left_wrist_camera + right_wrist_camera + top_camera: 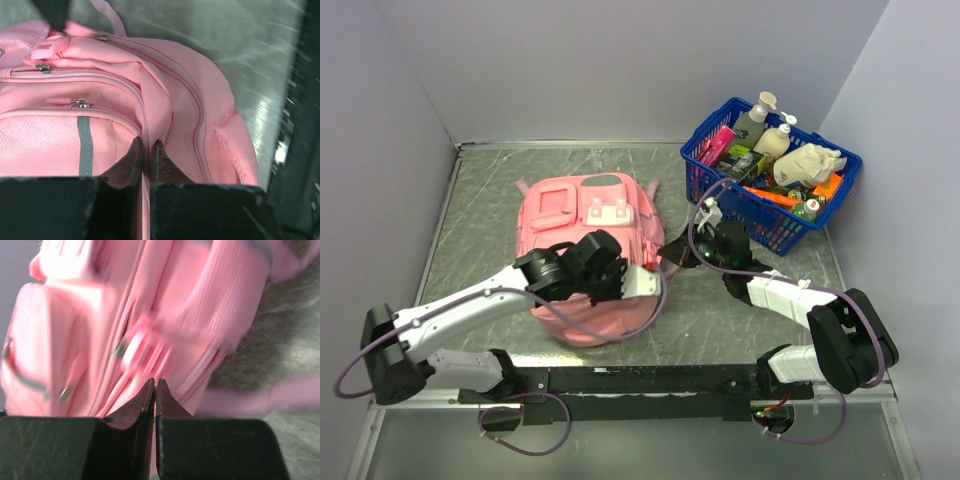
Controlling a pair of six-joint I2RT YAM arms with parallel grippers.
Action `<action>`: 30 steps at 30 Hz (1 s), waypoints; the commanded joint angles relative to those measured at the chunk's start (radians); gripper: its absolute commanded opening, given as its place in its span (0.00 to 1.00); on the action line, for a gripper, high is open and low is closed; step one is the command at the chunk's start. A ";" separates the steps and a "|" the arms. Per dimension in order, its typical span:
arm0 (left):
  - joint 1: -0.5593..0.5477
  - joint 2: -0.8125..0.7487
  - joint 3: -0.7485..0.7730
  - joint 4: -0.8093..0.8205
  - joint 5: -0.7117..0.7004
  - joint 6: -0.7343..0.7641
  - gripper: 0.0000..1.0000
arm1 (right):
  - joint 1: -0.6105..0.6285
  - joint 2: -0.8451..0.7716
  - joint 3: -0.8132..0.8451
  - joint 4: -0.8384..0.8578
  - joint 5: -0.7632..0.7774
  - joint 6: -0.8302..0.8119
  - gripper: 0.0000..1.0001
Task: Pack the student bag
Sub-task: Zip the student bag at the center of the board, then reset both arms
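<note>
Left gripper point(146, 146) clamped shut on a raised fold of the pink backpack point(100, 85), pinching the fabric between both tips, just left of a curved zipper seam. Left of those jaws, a grey stripe point(84, 140) on a mesh pocket; past the tips and slightly left, a metal zipper pull point(80, 103). Right of the jaws, the bulging side of the backpack, then bare grey table point(250, 55). From overhead: backpack point(570, 225) lying flat on the table point(480, 200), front pockets facing up, left gripper point(655, 282) at its near right corner and right gripper point(676, 252) just beyond, against the right edge. Right gripper point(155, 384) likewise closed, tips together with only a hairline between them. Directly ahead and to the left of those tips, the backpack again, seen edge-on and badly blurred; impossible to tell whether gripping fabric or merely touching it. Right of the right jaws, a blurred pink strap point(280, 395) across the table. Overhead, farther beyond the right jaws and off to their right, apart from the backpack, a blue basket point(770, 222) full of bottles and packets.
</note>
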 commanded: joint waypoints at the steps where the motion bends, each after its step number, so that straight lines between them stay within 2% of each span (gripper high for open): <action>1: -0.038 -0.104 -0.020 -0.133 0.256 0.113 0.01 | -0.033 -0.012 0.070 0.030 0.068 -0.052 0.00; 7: -0.041 -0.138 -0.049 -0.147 0.240 0.186 0.01 | -0.061 0.026 0.059 0.055 0.075 -0.049 0.00; 12: -0.041 -0.130 -0.070 -0.079 0.133 0.163 0.03 | -0.070 0.036 0.076 0.045 0.108 -0.049 0.00; 13: -0.041 -0.121 -0.083 -0.050 0.097 0.156 0.10 | -0.071 0.034 0.078 0.039 0.109 -0.048 0.00; 14: -0.041 -0.112 -0.083 0.021 0.051 0.112 0.21 | -0.073 0.033 0.087 0.032 0.114 -0.048 0.00; 15: -0.038 -0.094 -0.069 0.045 -0.039 0.087 0.78 | -0.075 0.029 0.095 0.022 0.117 -0.051 0.00; 17: 0.013 -0.005 0.047 0.004 -0.050 0.079 0.86 | -0.075 0.023 0.119 -0.033 0.137 -0.052 0.00; 18: 0.036 0.032 0.112 -0.030 -0.036 0.064 0.95 | -0.079 0.026 0.133 -0.060 0.153 -0.060 0.00; 19: 0.080 0.107 0.244 -0.060 -0.005 0.047 0.96 | -0.079 0.029 0.151 -0.114 0.155 -0.066 0.00; 21: 0.117 0.170 0.362 -0.134 0.009 -0.014 0.96 | -0.088 0.048 0.214 -0.172 0.161 -0.080 0.01; 22: 0.132 0.216 0.456 -0.149 0.009 -0.033 0.96 | -0.091 0.052 0.233 -0.192 0.164 -0.083 0.07; 24: 0.175 0.250 0.535 -0.166 -0.008 -0.080 0.96 | -0.096 0.057 0.282 -0.248 0.163 -0.097 0.18; 26: 0.231 0.282 0.632 -0.166 -0.025 -0.137 0.96 | -0.096 0.056 0.315 -0.298 0.167 -0.103 0.38; 27: 0.249 0.292 0.666 -0.173 -0.036 -0.152 0.96 | -0.098 0.060 0.334 -0.330 0.167 -0.118 0.73; 28: 0.292 0.313 0.722 -0.185 -0.045 -0.188 0.96 | -0.098 0.062 0.352 -0.359 0.160 -0.126 0.99; 30: 0.349 0.328 0.767 -0.197 -0.039 -0.221 0.96 | -0.096 0.054 0.395 -0.444 0.144 -0.153 1.00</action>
